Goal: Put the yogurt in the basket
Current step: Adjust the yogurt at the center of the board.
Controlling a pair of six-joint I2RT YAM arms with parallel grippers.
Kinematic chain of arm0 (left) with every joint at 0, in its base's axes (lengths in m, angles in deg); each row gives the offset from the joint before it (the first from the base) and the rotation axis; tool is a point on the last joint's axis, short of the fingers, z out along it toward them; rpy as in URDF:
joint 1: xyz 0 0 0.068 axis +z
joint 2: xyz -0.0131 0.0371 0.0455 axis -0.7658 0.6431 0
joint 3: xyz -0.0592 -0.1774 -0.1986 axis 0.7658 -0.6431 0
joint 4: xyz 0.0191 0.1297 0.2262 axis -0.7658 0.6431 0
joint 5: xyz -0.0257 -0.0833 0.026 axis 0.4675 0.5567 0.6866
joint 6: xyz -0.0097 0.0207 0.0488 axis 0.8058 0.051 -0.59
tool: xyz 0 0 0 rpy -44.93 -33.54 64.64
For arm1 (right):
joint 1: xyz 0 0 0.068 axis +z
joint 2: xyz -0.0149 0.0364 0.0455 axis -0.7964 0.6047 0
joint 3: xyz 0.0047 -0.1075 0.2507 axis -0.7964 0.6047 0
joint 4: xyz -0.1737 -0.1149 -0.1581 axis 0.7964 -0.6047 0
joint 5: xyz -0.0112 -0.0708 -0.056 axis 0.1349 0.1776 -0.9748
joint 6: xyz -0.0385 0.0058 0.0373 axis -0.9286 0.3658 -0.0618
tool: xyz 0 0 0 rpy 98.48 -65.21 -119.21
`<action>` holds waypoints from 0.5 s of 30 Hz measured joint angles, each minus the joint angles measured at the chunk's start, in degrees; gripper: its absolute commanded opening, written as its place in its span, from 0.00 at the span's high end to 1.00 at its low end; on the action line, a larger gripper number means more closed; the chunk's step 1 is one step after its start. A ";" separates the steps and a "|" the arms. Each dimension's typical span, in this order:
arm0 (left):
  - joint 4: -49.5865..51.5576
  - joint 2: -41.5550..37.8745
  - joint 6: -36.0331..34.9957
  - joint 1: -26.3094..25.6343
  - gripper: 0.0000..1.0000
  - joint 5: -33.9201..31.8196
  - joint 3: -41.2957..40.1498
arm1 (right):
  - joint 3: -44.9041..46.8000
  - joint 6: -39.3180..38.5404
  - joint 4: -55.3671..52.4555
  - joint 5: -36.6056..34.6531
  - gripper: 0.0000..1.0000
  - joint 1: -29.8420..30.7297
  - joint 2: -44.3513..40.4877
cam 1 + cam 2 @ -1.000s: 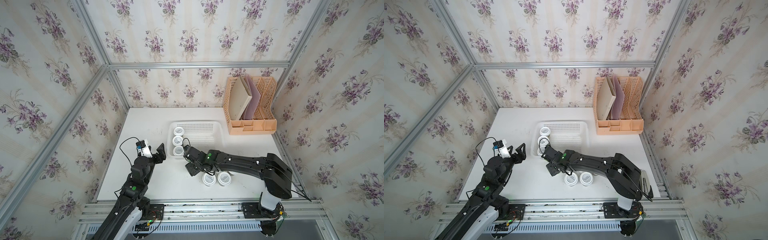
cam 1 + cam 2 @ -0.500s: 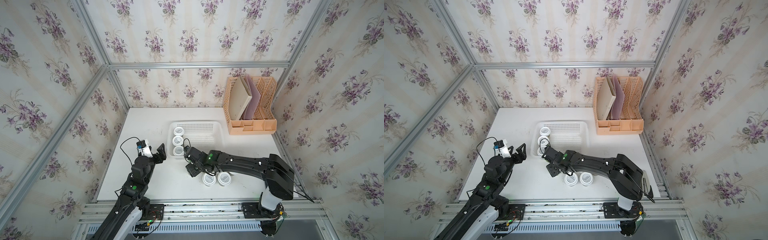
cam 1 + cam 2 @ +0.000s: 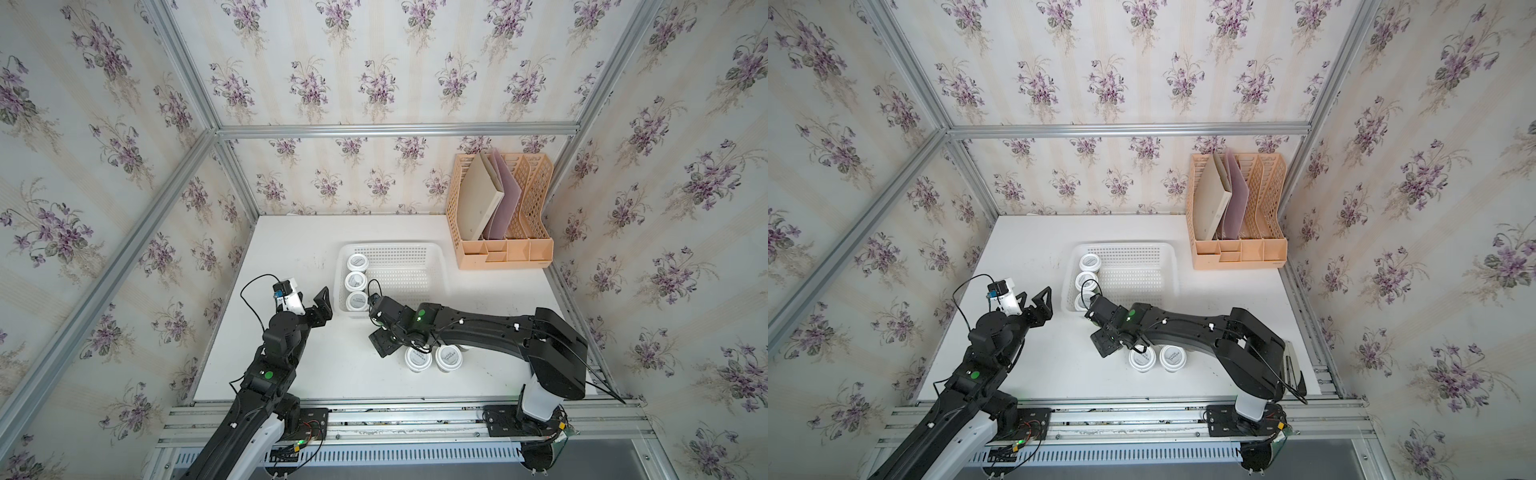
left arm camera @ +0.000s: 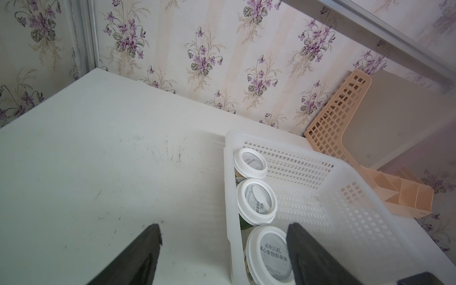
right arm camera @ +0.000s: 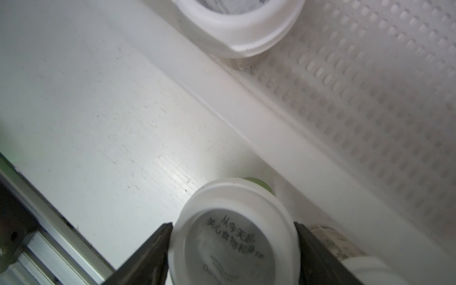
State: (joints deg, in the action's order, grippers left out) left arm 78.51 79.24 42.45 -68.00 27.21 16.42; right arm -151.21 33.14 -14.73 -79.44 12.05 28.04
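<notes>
Three small, round, white-lidded yogurt cups [image 3: 355,281] stand inside the shallow white perforated plastic basket [image 3: 390,246], along one wall. Outstanding: at least three more cups [image 3: 417,358] on the white table [image 3: 291,257]; another cup [image 5: 229,249] just outside the basket, flanked by the right gripper [image 5: 233,230], pinch uncertain. Idle: left gripper [image 4: 223,229], spread, empty.

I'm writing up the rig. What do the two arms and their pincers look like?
The left arm and right arm are black, with white base segments, green lights, looping black cables. The left pincer and right pincer have flat black fingers.
</notes>
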 measured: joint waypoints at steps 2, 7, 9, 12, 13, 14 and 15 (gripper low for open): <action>0.00 0.02 0.00 0.02 0.16 0.20 0.00 | 0.42 0.00 0.02 0.00 0.18 -0.02 -0.04; 0.00 0.44 0.00 0.04 0.16 0.66 0.00 | 1.01 0.04 0.04 0.02 0.16 -0.02 -0.76; 0.00 0.72 0.00 0.04 0.16 0.81 0.00 | 1.16 0.04 0.09 0.02 0.15 0.00 -1.49; 0.00 1.14 0.00 0.11 0.16 1.03 0.00 | 1.27 0.07 0.11 0.02 0.15 0.02 -2.80; 0.00 1.22 0.00 0.11 0.16 1.03 0.02 | 1.27 0.09 0.15 0.02 0.15 0.02 -3.37; 0.00 1.38 0.00 0.11 0.16 1.05 0.02 | 1.27 0.15 0.26 0.00 0.15 0.00 -3.87; 0.00 1.46 0.00 0.11 0.16 1.16 0.04 | 1.29 0.22 0.37 0.02 0.15 -0.02 -4.31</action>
State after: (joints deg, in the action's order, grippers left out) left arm 78.51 80.71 42.45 -67.89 28.37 16.47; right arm -149.92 33.36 -14.36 -79.42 12.03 23.73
